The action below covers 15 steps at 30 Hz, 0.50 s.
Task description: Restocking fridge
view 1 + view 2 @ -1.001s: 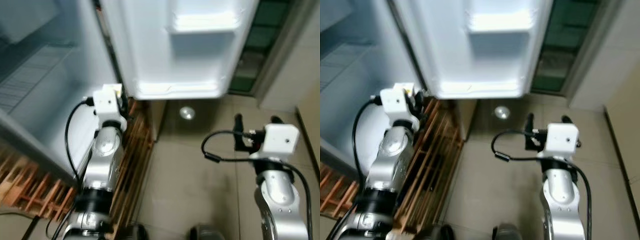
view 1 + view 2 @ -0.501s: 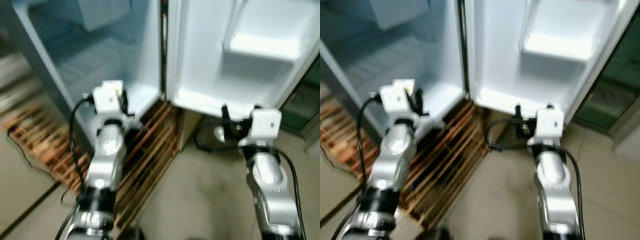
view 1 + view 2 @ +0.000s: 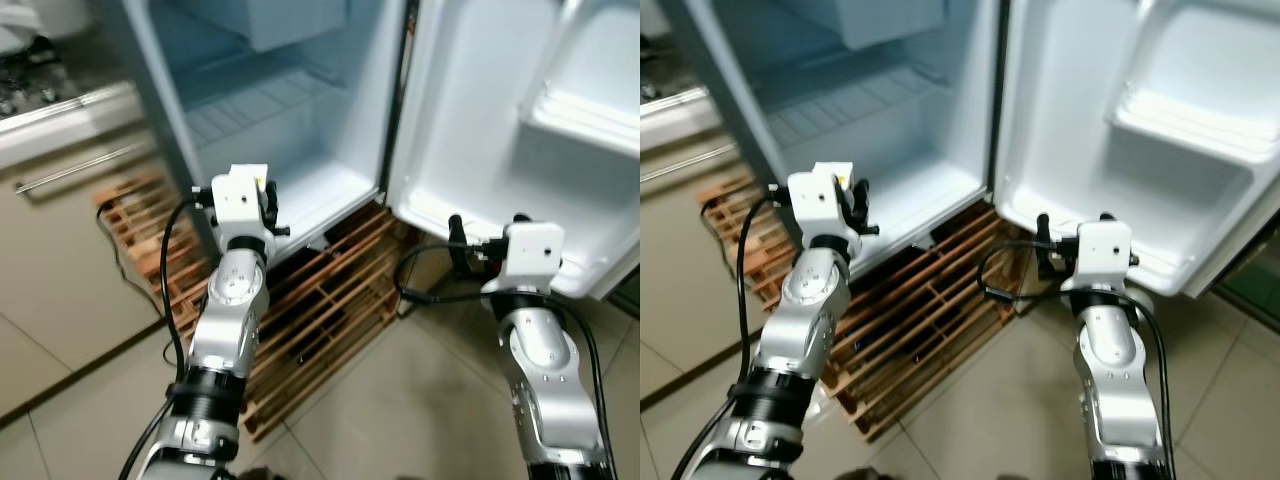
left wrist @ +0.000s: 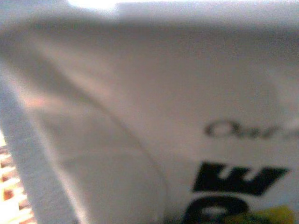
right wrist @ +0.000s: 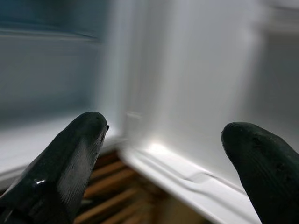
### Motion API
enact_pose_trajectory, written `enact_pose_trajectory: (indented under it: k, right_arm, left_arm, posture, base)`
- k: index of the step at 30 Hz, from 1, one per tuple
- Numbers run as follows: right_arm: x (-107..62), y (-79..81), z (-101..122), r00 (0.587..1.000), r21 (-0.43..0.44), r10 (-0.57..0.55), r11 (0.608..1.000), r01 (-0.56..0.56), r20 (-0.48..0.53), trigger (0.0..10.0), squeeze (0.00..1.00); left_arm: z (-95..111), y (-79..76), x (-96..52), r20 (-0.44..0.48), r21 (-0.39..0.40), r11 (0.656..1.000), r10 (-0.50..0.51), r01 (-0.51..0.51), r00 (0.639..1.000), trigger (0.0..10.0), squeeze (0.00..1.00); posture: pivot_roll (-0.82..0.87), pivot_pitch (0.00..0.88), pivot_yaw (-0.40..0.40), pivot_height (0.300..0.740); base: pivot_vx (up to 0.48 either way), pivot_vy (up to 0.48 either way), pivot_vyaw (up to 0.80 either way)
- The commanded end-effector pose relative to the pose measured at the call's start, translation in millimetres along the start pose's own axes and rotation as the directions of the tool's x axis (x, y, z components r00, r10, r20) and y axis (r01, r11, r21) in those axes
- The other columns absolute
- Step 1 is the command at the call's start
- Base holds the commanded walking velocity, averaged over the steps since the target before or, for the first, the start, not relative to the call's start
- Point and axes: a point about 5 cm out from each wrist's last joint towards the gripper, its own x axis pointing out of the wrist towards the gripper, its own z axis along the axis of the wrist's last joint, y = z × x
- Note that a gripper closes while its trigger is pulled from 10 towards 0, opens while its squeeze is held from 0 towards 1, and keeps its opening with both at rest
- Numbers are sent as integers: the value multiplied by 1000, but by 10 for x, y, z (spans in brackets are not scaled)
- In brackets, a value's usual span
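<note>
The fridge (image 3: pixel 290 110) stands open before me, with pale bare shelves inside and its door (image 3: pixel 480 120) swung out to the right. My left gripper (image 3: pixel 268 205) is raised in front of the fridge's lower compartment. It is shut on a white carton (image 4: pixel 196 116) with black print and a bit of yellow, which sits right against the wrist camera. My right gripper (image 5: pixel 163 154) is open with nothing between its fingers (image 5: pixel 70 158). It hangs just before the bottom edge of the door (image 3: pixel 1080 235).
The fridge rests on a wooden pallet (image 3: pixel 320 310) that juts out towards me on the tiled floor (image 3: pixel 400 420). A door shelf (image 3: pixel 590 110) sticks out at the upper right. A beige cabinet with a counter (image 3: pixel 60 150) stands to the left.
The camera has swung left and pulled back, so more of the fridge interior, pallet and cabinet has come into sight. My right gripper now sits near the door's bottom edge. Both arms have moved a little.
</note>
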Motion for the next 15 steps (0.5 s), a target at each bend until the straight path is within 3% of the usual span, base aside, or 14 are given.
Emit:
enact_pose_trajectory:
  k: [1, 5, 15]
  right_arm:
    - [14, -32, 11, 1000, -12, -1, 1000, 1, 9, 10000, 75]
    - [14, -25, 11, 1000, -12, 4, 1000, -4, 11, 10000, 75]
    - [17, -9, 9, 1000, -8, 7, 1000, -7, 13, 10000, 78]
  left_arm:
    - [24, 36, 15, 7, 2, 1000, 18, -18, 1000, 10000, 0]
    - [24, -3, 7, 6, 9, 1000, -16, 16, 1000, 10000, 0]
    - [31, -69, 12, 15, 19, 999, -49, 49, 999, 10000, 0]
  posture:
    - [-199, 0, 12, 740]
    - [-199, 0, 12, 740]
    - [-200, 0, 15, 740]
  base:
    - [0, 0, 719]
    - [0, -79, 714]
    - [0, -451, 696]
